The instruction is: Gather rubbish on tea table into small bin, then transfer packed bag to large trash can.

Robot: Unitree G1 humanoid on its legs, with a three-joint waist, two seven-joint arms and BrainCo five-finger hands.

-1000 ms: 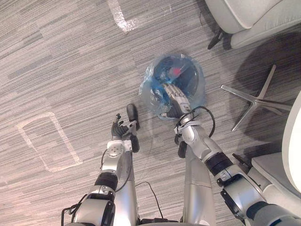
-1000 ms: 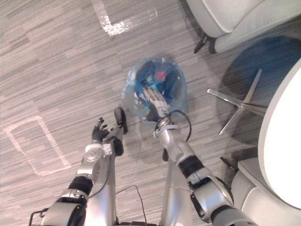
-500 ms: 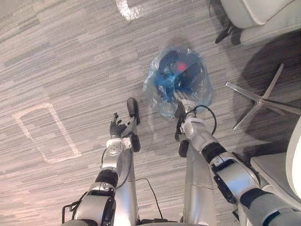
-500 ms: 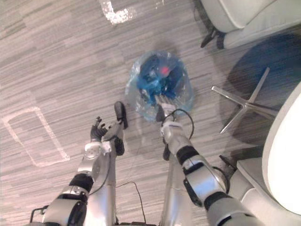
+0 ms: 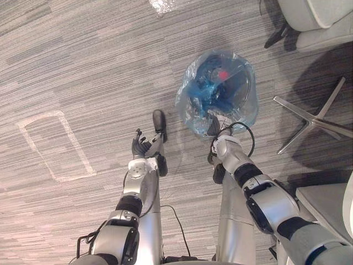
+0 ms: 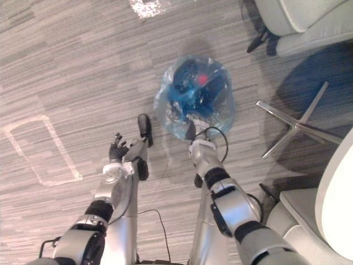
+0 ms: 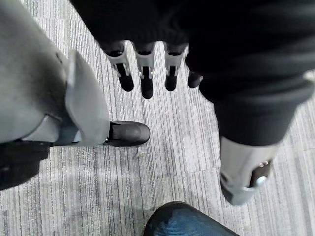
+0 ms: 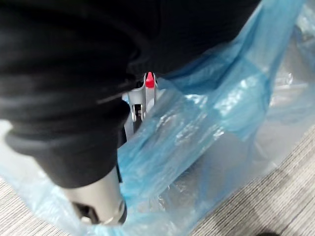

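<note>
The small bin (image 5: 220,91) stands on the carpet, lined with a crumpled blue plastic bag (image 8: 211,123). Dark rubbish and something red (image 5: 223,74) show inside it. My right hand (image 5: 215,126) is at the bag's near edge, pushed into the loose plastic, and the bag covers most of its fingers in the right wrist view. My left hand (image 5: 140,148) hangs over bare carpet to the left of the bin, clear of it. It is open and holds nothing, and its straight fingers (image 7: 142,73) show in the left wrist view.
A chair's metal star base (image 5: 311,118) lies right of the bin. A grey upholstered seat (image 5: 314,16) stands at the far right. A white tabletop edge (image 6: 336,187) and a grey seat (image 5: 325,199) are at the near right. White tape marks (image 5: 52,146) cross the carpet on the left.
The camera has shifted. My right hand has drawn back from over the bag's opening to its near edge. The left hand keeps its pose.
</note>
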